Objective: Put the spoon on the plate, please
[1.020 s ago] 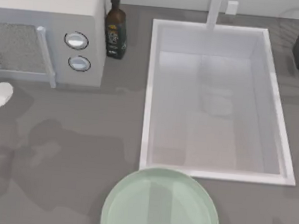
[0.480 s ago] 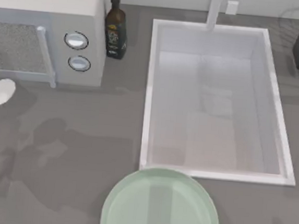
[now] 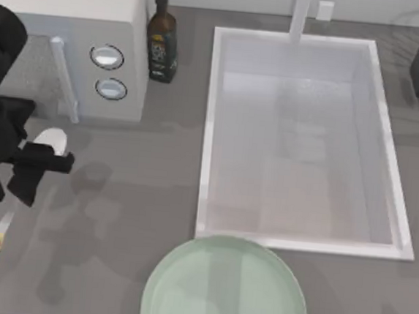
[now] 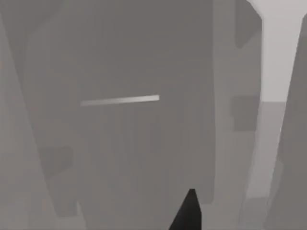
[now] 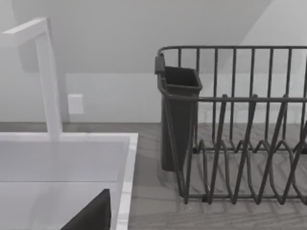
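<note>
Carrying the spoon (image 3: 49,141) (far left), the left tool is closed on its handle.

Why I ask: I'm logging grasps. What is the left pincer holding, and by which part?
The spoon: the left pincer holds it mid-handle.

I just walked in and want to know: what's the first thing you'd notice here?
The black left arm's gripper at the table's left edge, holding the little white spoon. Next, the big mint-green plate at the front middle, with nothing on it, and the wide white sink behind it.
</note>
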Robot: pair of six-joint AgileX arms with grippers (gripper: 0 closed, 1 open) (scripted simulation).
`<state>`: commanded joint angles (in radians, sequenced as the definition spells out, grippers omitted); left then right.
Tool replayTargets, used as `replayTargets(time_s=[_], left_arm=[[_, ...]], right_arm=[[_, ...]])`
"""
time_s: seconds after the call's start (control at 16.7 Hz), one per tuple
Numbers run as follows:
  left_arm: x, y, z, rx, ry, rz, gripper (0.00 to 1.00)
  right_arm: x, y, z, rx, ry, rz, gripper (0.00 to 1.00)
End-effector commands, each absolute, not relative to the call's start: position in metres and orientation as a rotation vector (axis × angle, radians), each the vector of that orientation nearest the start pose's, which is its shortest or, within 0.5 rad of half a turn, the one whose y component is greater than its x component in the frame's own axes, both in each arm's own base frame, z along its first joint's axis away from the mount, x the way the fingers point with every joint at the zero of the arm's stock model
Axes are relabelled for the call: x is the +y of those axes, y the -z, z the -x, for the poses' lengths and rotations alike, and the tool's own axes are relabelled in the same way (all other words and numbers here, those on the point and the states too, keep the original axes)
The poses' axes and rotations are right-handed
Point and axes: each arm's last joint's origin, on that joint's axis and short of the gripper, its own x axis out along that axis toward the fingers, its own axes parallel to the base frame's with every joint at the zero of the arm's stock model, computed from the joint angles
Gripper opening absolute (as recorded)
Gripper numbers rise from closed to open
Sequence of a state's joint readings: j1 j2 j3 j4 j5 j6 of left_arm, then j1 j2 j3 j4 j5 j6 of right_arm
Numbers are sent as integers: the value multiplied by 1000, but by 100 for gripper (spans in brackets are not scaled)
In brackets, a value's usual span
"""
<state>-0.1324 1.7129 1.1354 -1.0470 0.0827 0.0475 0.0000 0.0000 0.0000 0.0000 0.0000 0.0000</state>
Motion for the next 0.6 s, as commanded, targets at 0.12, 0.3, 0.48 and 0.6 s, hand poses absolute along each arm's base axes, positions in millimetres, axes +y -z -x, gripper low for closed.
replayTargets(time_s=[0.12, 0.3, 0.48, 0.6], left_arm=[[-66, -173, -293, 1650, 75, 54, 0], [-109, -167, -288, 1672, -154, 266, 0], [-152, -163, -278, 1664, -408, 477, 0], [-178, -161, -267, 1641, -576, 602, 0]], right_arm=[[-1, -160, -106, 0, 0, 0, 100], [-1, -160, -106, 0, 0, 0, 100], [-1, -160, -106, 0, 0, 0, 100], [-1, -160, -106, 0, 0, 0, 100]])
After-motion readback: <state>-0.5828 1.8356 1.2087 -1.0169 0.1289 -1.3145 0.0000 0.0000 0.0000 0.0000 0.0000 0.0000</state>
